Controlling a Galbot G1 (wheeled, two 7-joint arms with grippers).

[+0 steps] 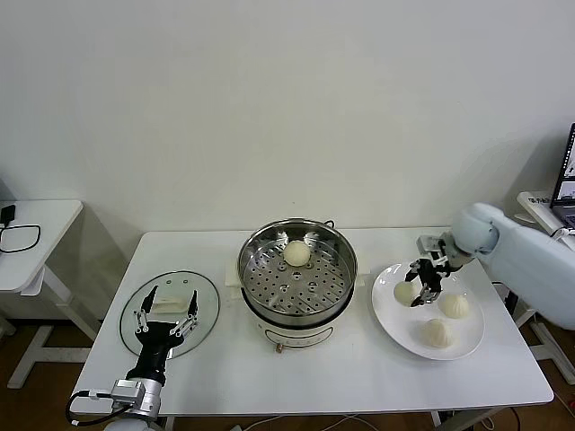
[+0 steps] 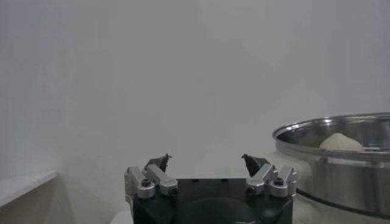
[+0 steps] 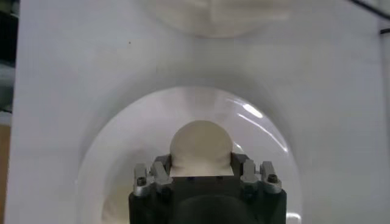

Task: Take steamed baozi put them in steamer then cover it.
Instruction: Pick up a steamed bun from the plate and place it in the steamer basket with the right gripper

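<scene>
The steamer (image 1: 248, 280) stands mid-table with one steamed baozi (image 1: 297, 252) on its perforated tray; both also show in the left wrist view, the pot (image 2: 341, 167) and the bun (image 2: 341, 142). Two more baozi lie on a white plate (image 1: 388, 314). My right gripper (image 1: 420, 289) is shut on a third, its fingers pressed against both sides of the bun (image 3: 201, 143) just over the plate (image 3: 116, 146). The other two (image 1: 454, 305) (image 1: 438, 333) lie free. The cover (image 1: 133, 314) lies flat at the table's left. My left gripper (image 1: 171, 301) is open above its white handle, empty (image 2: 207, 159).
A white side table (image 1: 40, 238) with a black cable stands to the left. A laptop on a stand (image 1: 566, 184) is at the far right. The table's front edge runs just below the plate and the lid.
</scene>
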